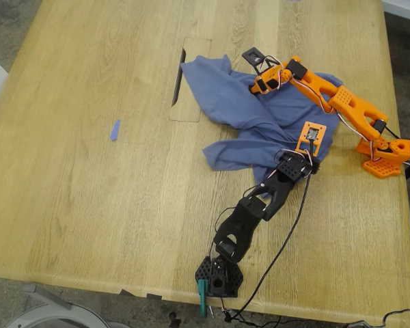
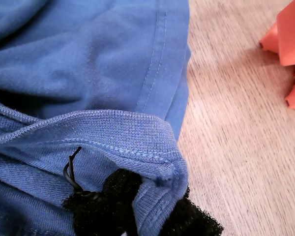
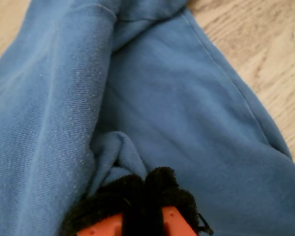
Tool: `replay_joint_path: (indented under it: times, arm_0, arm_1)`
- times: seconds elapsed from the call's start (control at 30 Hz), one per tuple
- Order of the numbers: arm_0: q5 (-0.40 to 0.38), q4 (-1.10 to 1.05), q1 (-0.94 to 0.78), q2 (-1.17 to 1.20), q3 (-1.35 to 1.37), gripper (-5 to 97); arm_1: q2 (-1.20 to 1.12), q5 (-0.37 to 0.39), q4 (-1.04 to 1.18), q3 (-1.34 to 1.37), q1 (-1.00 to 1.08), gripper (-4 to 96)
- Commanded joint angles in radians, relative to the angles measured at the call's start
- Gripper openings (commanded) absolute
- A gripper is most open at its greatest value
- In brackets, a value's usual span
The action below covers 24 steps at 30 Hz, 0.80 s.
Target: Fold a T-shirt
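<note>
The slate-blue T-shirt (image 1: 260, 116) lies crumpled on the wooden table (image 1: 89, 205), right of the middle in the exterior view; its print is hidden. My first gripper (image 1: 307, 152), on the black arm, is shut on the shirt's ribbed collar edge (image 2: 118, 132) at the shirt's right side in the exterior view; its black pads (image 2: 103, 206) clamp the fabric. My second gripper (image 1: 261, 83), on the orange arm, is shut on a small bunched fold (image 3: 115, 152) at the shirt's far edge, its black pads (image 3: 162, 189) pressed together.
A small blue tape scrap (image 1: 114, 130) lies at the exterior view's left. A slot cutout (image 1: 184, 82) in the table sits under the shirt's left end. The orange arm's base (image 1: 386, 157) (image 2: 290, 44) stands close to my first gripper. The black arm's base (image 1: 219, 277) is at the near edge.
</note>
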Motion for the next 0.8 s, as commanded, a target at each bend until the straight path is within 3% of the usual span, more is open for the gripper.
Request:
replay_joint_path:
  times: [0.0, 0.4, 0.77]
  arm_0:
    - [-0.011, -0.017, 0.092, 0.028, -0.074, 1]
    - [-0.012, 0.011, 0.094, -0.034, -0.074, 8]
    - [0.097, 0.132, 0.058, -0.052, -0.215, 46]
  arm_1:
    - [0.048, -0.006, 0.015, -0.061, 0.046, 0.1]
    - [0.055, -0.008, 0.052, -0.061, 0.048, 0.0]
    - [0.060, -0.006, 0.054, -0.061, 0.029, 0.0]
